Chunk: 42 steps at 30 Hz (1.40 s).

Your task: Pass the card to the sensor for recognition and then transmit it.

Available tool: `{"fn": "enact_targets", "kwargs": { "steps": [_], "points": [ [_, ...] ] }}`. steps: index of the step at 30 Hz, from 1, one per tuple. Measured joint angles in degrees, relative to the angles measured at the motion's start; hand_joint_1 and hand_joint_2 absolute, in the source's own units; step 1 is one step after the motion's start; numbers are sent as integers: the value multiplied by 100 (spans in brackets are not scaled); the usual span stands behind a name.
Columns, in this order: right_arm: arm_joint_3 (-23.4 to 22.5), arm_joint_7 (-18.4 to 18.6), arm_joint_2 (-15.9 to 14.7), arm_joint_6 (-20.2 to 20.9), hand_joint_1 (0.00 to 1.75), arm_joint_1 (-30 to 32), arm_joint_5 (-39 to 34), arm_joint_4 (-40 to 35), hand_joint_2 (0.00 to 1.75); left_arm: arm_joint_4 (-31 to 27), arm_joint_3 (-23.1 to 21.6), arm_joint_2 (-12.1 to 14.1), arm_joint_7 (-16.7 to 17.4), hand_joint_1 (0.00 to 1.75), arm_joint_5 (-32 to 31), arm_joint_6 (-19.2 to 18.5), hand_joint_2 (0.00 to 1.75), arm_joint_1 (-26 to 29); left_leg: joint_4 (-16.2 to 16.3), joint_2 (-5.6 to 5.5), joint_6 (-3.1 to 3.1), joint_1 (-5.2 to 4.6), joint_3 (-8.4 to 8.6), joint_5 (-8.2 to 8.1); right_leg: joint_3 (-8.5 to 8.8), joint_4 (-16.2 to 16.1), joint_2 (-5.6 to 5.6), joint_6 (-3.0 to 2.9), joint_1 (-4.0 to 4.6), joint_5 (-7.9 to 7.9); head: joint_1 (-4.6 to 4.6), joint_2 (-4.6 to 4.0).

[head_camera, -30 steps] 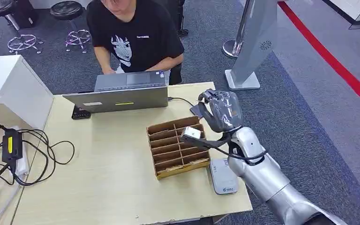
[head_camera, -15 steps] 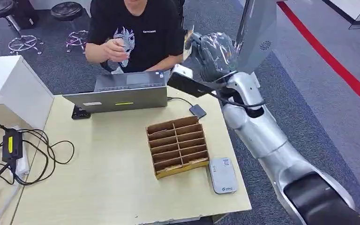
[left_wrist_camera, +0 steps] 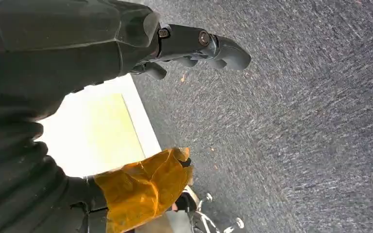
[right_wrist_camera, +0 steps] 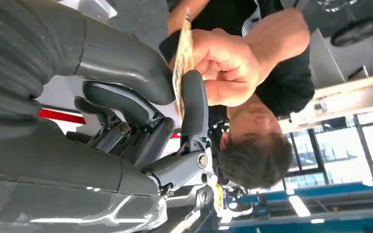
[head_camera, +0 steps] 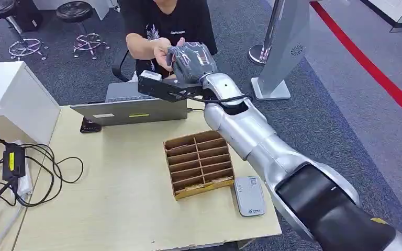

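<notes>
My right hand (head_camera: 191, 57) is stretched out over the laptop toward a seated person (head_camera: 175, 23). In the right wrist view the thin yellowish card (right_wrist_camera: 183, 58) stands edge-on, pinched between my thumb and a dark finger (right_wrist_camera: 194, 102). The person's hand (right_wrist_camera: 228, 68) grips the card's other side, and it meets my hand (head_camera: 162, 52) in the head view. The small dark card sensor (head_camera: 249, 195) lies flat near the table's back right corner, away from my hand. My left hand (left_wrist_camera: 175, 41) hangs over carpet with its fingers apart and nothing in them.
A cardboard divider box (head_camera: 199, 163) sits mid-table just in front of the sensor. An open laptop (head_camera: 136, 104) stands at the far edge. Cables and a black adapter (head_camera: 11, 162) lie at the left. A white box (head_camera: 10, 94) and a grey kiosk stand (head_camera: 285, 47) flank the table.
My right arm swung up from beside the divider box and leftward over the laptop with the card. The person raised a hand and took hold of the card.
</notes>
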Motion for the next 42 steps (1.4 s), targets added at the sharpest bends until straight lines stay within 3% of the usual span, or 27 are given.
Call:
{"fn": "enact_targets", "kwargs": {
  "steps": [1,2,3,4,20,23,26,29,33,35,37,42],
  "points": [
    [17,0,24,0,175,-4,15,48,175,0,-7,-7,9,0,0,0,175,-1,0,0,0,0,0,0,0,-1,0,0,0,0,-2,0],
    [37,-9,57,0,14,-6,17,106,175,0,-11,-7,20,0,0,0,175,-1,0,0,0,-1,0,0,0,-1,0,0,0,0,-2,0],
    [52,-28,74,-4,14,-7,17,152,175,0,-13,-7,26,0,0,0,175,-1,0,0,0,-1,0,0,0,-1,0,0,0,0,-2,0],
    [65,-46,85,-7,0,-7,24,185,175,0,-15,-7,28,0,0,0,175,-1,0,0,0,-1,0,0,0,-2,0,1,-1,1,0,0],
    [151,-252,92,-345,0,-4,17,271,175,0,-22,-7,24,0,2,22,175,8,1,1,0,0,1,0,-2,-1,0,0,1,0,-2,0],
    [131,-481,-16,-378,0,27,-245,207,175,0,-20,-7,-31,0,17,55,175,31,1,0,0,-1,1,0,-2,-2,-1,0,0,0,-2,0],
    [-69,-915,-312,-259,0,181,-979,44,175,0,-17,2,-90,0,48,111,175,113,2,-1,1,-2,2,-1,-2,-8,-2,0,0,1,-2,0],
    [-657,-1715,-733,465,0,515,-2564,-92,175,0,37,11,-188,0,147,173,175,224,2,-18,9,-3,3,-6,7,-18,-21,1,1,0,-2,0],
    [-2152,-2790,-1394,2682,0,1361,-5231,-125,175,0,166,48,-267,0,273,243,175,412,3,-58,23,-3,0,-14,26,-38,-61,6,2,-4,-4,0],
    [-2968,-2848,-1664,3792,0,1820,-6268,-88,175,0,217,61,-267,0,304,247,175,477,3,-65,32,-4,-3,-20,29,-42,-68,14,2,-9,-2,0],
    [-3741,-2734,-1861,4412,0,2254,-6943,37,175,0,282,81,-264,0,350,258,175,512,3,-63,37,-5,-5,-24,30,-47,-68,21,1,-13,-4,0],
    [-5098,-2447,-2135,4867,0,2996,-7704,464,175,0,404,105,-243,0,437,306,175,517,3,-42,48,-5,0,-38,25,-50,-50,28,1,-19,-7,0]
  ]
}}
